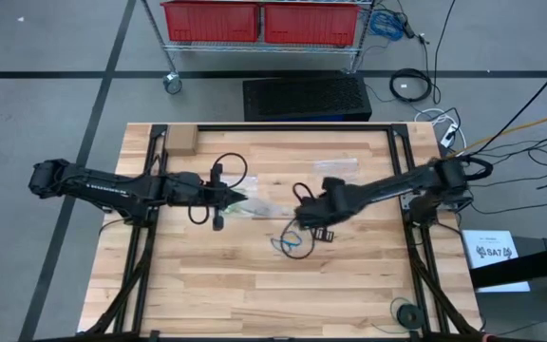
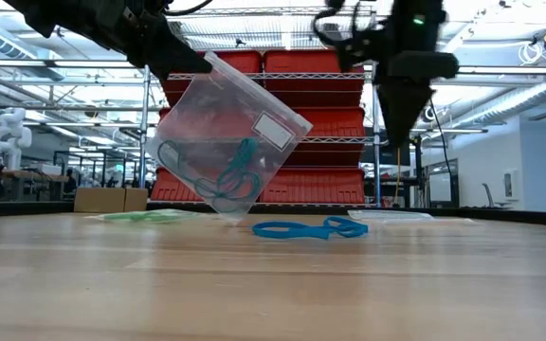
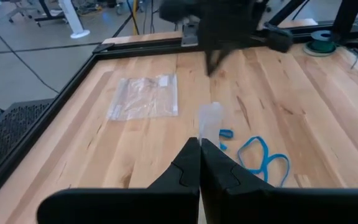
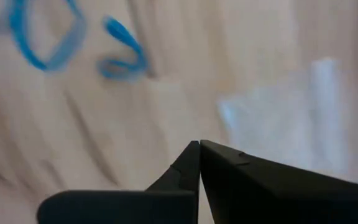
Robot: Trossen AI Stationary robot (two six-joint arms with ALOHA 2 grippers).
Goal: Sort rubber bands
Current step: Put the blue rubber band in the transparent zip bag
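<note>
A clear plastic bag (image 2: 230, 133) with teal rubber bands (image 2: 235, 170) inside hangs near the table's middle. My left gripper (image 2: 183, 59) is shut on its top. In the left wrist view the bag's edge (image 3: 209, 124) stands up just past the shut fingers (image 3: 199, 149). Bright blue rubber bands (image 2: 306, 228) (image 1: 292, 243) (image 3: 263, 158) lie loose on the wood. My right gripper (image 2: 401, 133) (image 1: 302, 214) hangs shut and empty above the table, to the right of the bag, with the blue bands (image 4: 42, 37) below it. Green bands (image 2: 145, 216) lie farther back on the left. My left gripper pinches the clear bag by its upper edge (image 2: 197, 64) between its two fingers, coming slantwise from the table's left and above. The bag hangs tilted below the fingers, its lowest corner (image 2: 227, 212) reaching down to the table, and the teal bands have sunk toward that corner.
A second clear bag (image 1: 335, 166) (image 3: 145, 96) lies flat toward the far edge. A cardboard box (image 1: 180, 142) sits at the far left corner. A tape roll (image 1: 406, 313) lies at the near right corner. Bare wood (image 1: 207, 285) fills the near half.
</note>
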